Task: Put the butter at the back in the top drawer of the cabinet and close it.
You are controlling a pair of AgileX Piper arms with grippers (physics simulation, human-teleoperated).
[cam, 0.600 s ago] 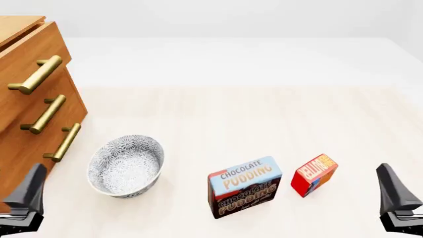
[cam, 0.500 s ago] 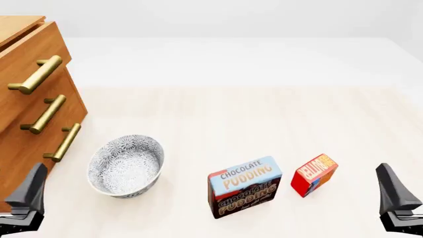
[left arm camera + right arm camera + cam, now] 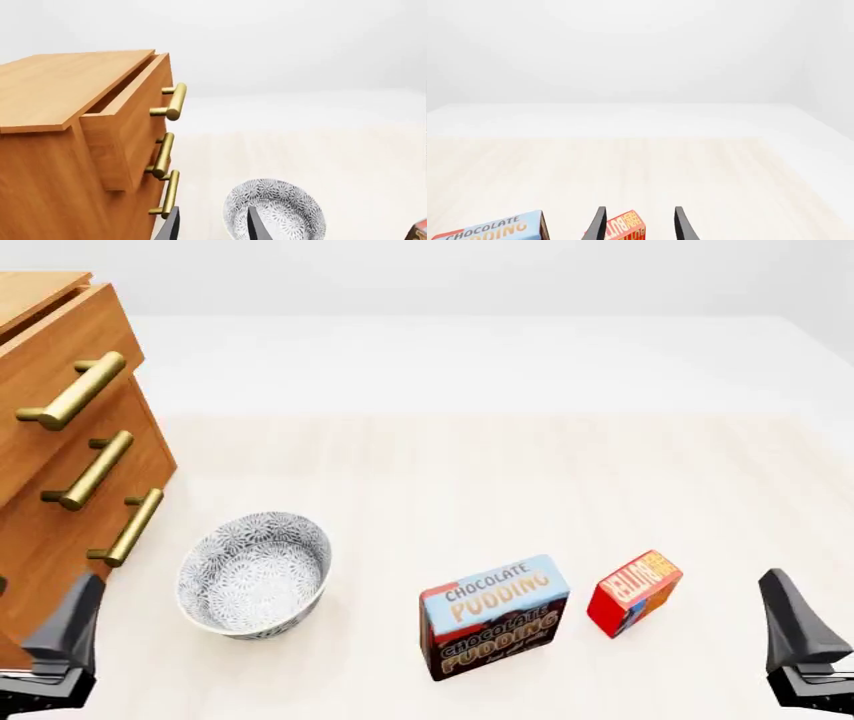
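The butter (image 3: 634, 592), a small red box, stands on the table at the front right, beside the pudding box. My right gripper (image 3: 782, 592) hovers just right of it and nearer the front edge, open and empty. In the right wrist view the butter (image 3: 626, 227) shows ahead between the spread fingers of that gripper (image 3: 640, 225). The cabinet (image 3: 40, 490) stands at the left. Its top drawer (image 3: 60, 345) is pulled out a little; the gap shows in the left wrist view above the drawer front (image 3: 133, 115). My left gripper (image 3: 80, 595) is open near the cabinet's lower front corner.
A patterned grey bowl (image 3: 254, 575) sits in front of the cabinet, just beyond the left gripper (image 3: 212, 227). The chocolate pudding box (image 3: 494, 618) stands upright between bowl and butter. Brass bar handles (image 3: 74, 390) stick out from all three drawers.
My left gripper has shifted slightly to the right. The right gripper, the boxes, the bowl and the drawers are where they were.
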